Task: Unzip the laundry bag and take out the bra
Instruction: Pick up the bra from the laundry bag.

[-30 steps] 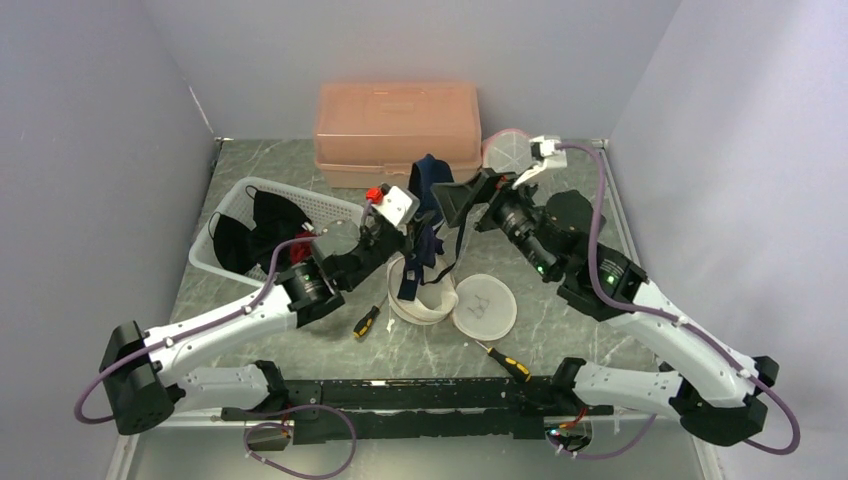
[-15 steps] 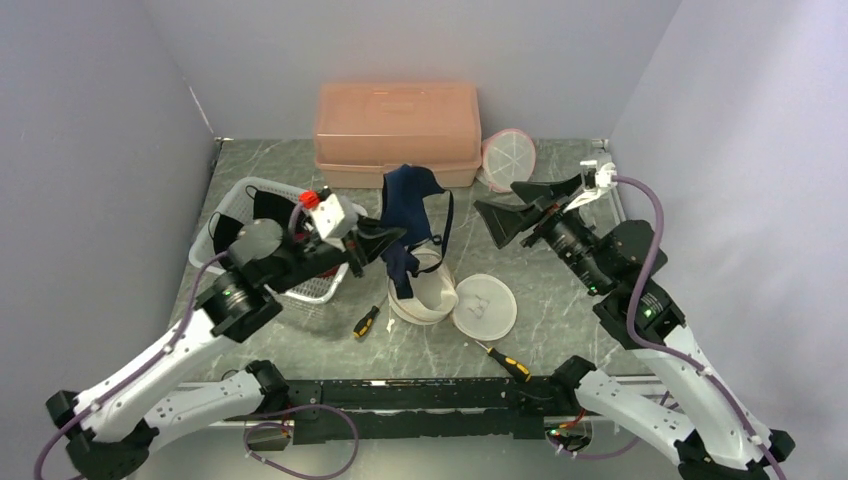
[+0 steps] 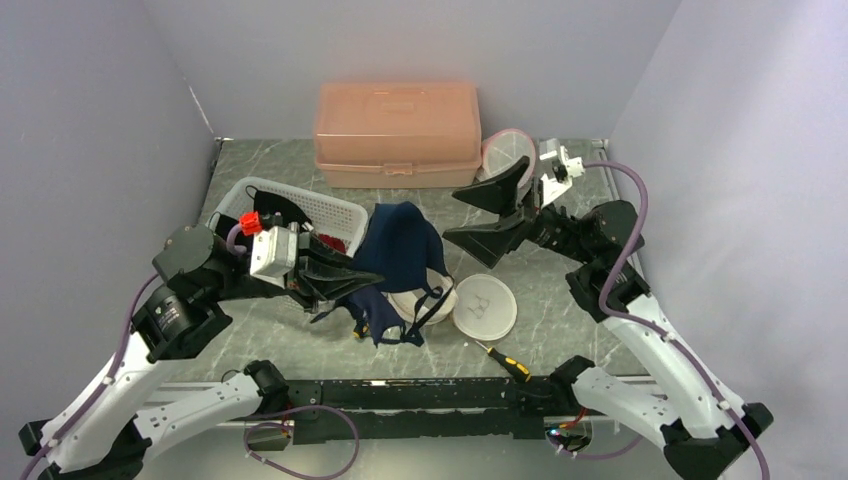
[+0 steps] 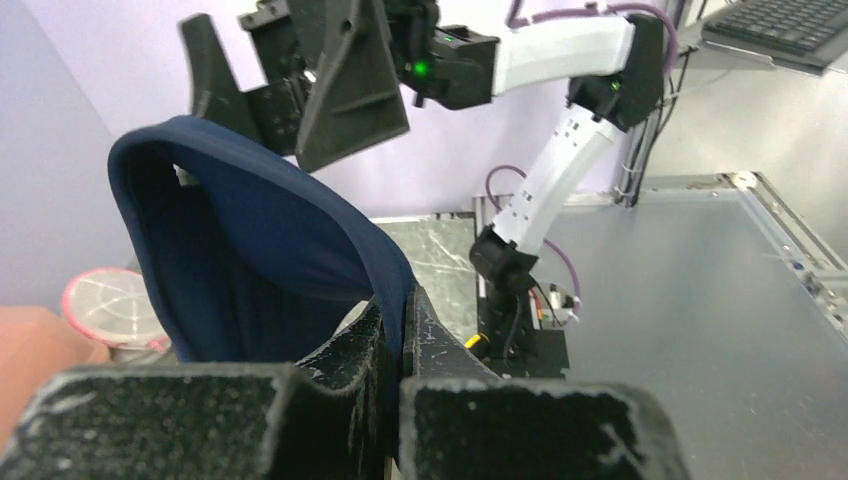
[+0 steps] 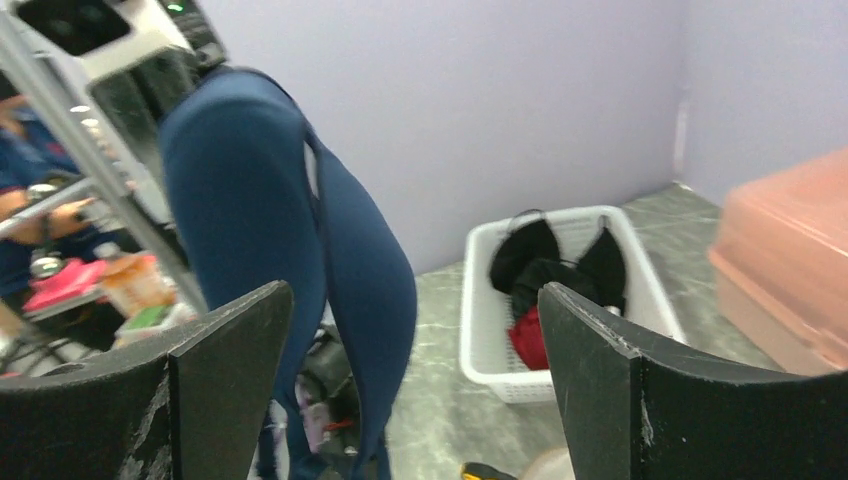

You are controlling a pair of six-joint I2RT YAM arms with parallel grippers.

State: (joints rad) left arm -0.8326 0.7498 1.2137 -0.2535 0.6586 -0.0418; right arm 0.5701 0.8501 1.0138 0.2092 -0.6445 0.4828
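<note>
My left gripper (image 3: 345, 278) is shut on the edge of a navy blue bra (image 3: 400, 252) and holds it up above the table. Its straps hang down over the round white laundry bag (image 3: 432, 300). In the left wrist view the bra (image 4: 250, 250) is pinched between my fingers (image 4: 400, 325). My right gripper (image 3: 492, 215) is wide open and empty, right of the bra and apart from it. In the right wrist view the bra (image 5: 260, 200) hangs ahead of the open gripper (image 5: 415, 380).
A pink lidded box (image 3: 397, 130) stands at the back. A white basket (image 3: 335, 208) with black and red garments is at the left. A round white mesh disc (image 3: 486, 306), a pink-rimmed disc (image 3: 505, 148) and a screwdriver (image 3: 505, 362) lie on the table.
My left gripper has drawn back to the left and nearer with the bra, pulling it away from the bag. My right gripper has moved back toward the bra and stays open.
</note>
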